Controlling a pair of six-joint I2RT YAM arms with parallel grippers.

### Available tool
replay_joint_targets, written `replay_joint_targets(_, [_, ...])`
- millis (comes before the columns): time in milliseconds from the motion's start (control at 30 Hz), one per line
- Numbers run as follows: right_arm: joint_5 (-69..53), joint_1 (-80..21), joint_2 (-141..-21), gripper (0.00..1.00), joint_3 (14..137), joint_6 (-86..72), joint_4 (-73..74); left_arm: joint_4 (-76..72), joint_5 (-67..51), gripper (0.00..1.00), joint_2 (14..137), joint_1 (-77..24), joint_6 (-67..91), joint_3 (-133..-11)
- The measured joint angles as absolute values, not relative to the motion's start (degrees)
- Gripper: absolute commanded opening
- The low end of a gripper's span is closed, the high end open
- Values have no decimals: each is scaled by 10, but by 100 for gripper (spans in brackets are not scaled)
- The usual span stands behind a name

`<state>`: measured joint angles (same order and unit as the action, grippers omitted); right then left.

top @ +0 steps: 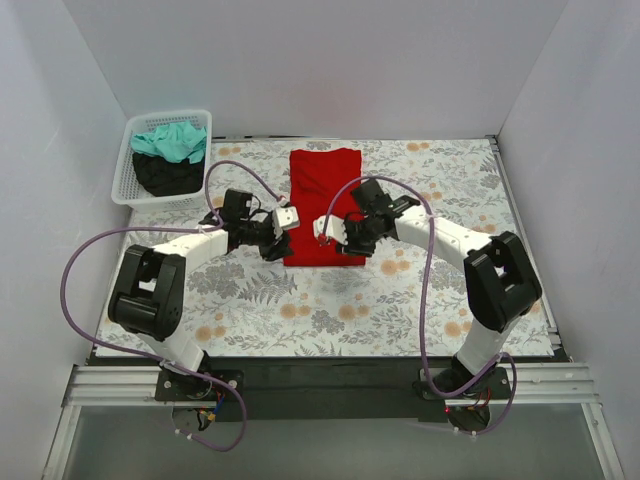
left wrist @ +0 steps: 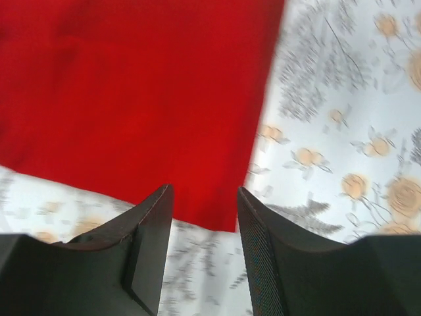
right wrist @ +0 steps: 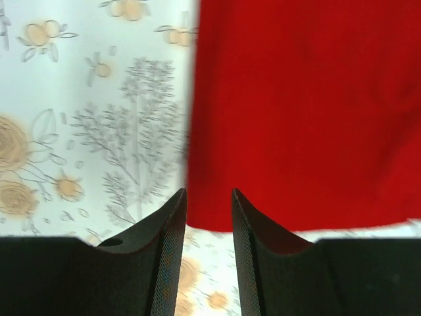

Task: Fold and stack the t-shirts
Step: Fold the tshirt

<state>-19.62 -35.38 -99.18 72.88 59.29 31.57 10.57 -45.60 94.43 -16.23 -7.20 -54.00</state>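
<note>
Two pairs of jaws hang part-open and empty, the left jaws a little wider than the right jaws, with one near corner of the red t-shirt point(top: 322, 200) just ahead of each gap. To fold well, I judge each pair should drop onto its corner, pinch every layer, then lift in step so the hem stays level. The shirt looks soft and matte, a long narrow strip lying flat on the floral-print worktop point(top: 440, 290). A teal tee point(top: 172, 142) and a black tee point(top: 165, 177) lie crumpled in the white mesh basket point(top: 128, 130).

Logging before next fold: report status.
Left gripper, right gripper open, empty, at near corners of red t-shirt. Flat, folded narrow. Teal t-shirt, black t-shirt in mesh basket. Nothing blocking.
</note>
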Motion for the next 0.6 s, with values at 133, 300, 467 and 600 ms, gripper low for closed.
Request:
replay_joint_targets(133, [-192, -372, -1023, 40, 710, 574, 315, 117, -446, 42, 956, -178, -81, -515])
replay_joint_targets(300, [-177, -363, -1046, 40, 707, 571, 299, 115, -436, 42, 977, -183, -91, -515])
replay_joint_targets(467, [-164, -361, -1061, 40, 690, 577, 285, 114, -429, 42, 1007, -190, -108, -515])
replay_joint_targets(600, [-163, -361, -1062, 39, 684, 584, 272, 116, -425, 38, 1011, -195, -129, -520])
